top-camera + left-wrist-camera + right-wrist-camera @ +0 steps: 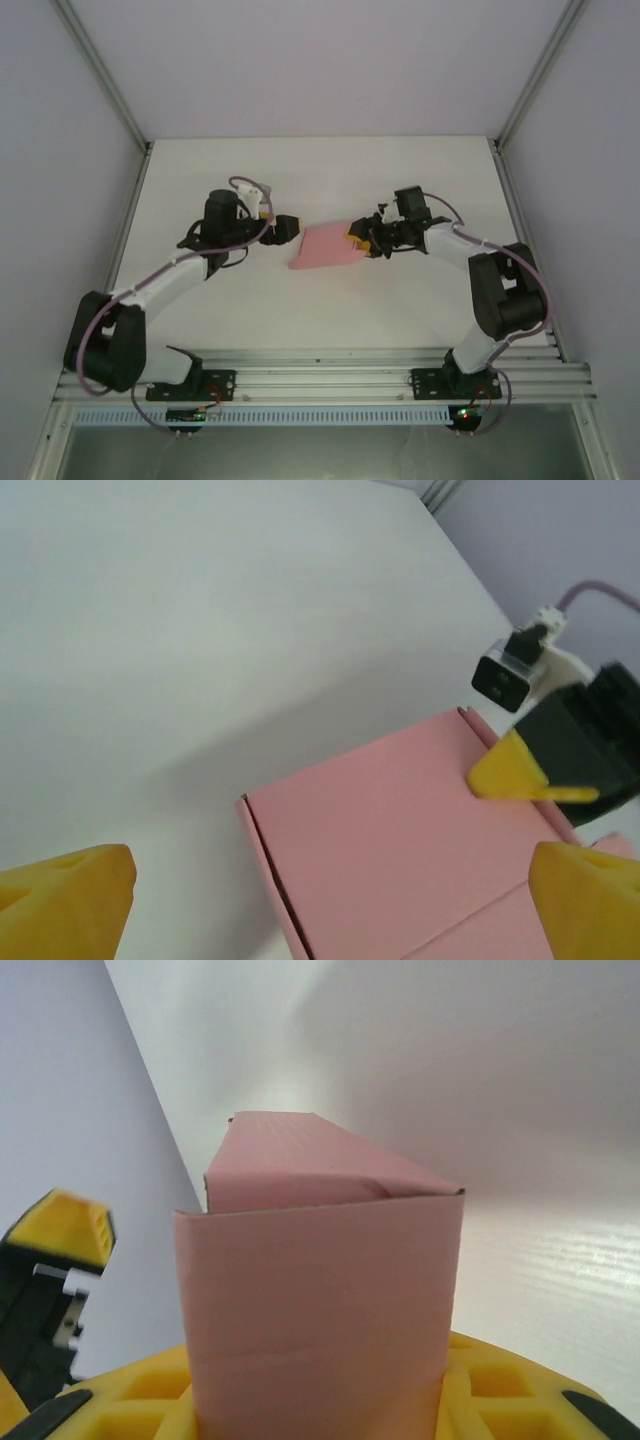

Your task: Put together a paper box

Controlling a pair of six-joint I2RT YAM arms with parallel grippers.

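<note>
The paper box (325, 247) is a small flat salmon-pink box with its lid folded down, at the middle of the white table (300, 170). My right gripper (364, 240) is shut on its right end; in the right wrist view that end of the box (320, 1290) stands up between the yellow pads (500, 1400). My left gripper (287, 228) hovers just off the box's upper left corner, open. In the left wrist view its yellow fingertips (65, 895) stand wide apart over the box (400, 850), touching nothing. A thin dark seam runs along the box's left edge.
The table is walled by grey panels with metal posts at the back corners (110, 90). An aluminium rail (320, 375) carrying both arm bases runs along the near edge. In the left wrist view the right arm's camera (512, 675) sits behind the box.
</note>
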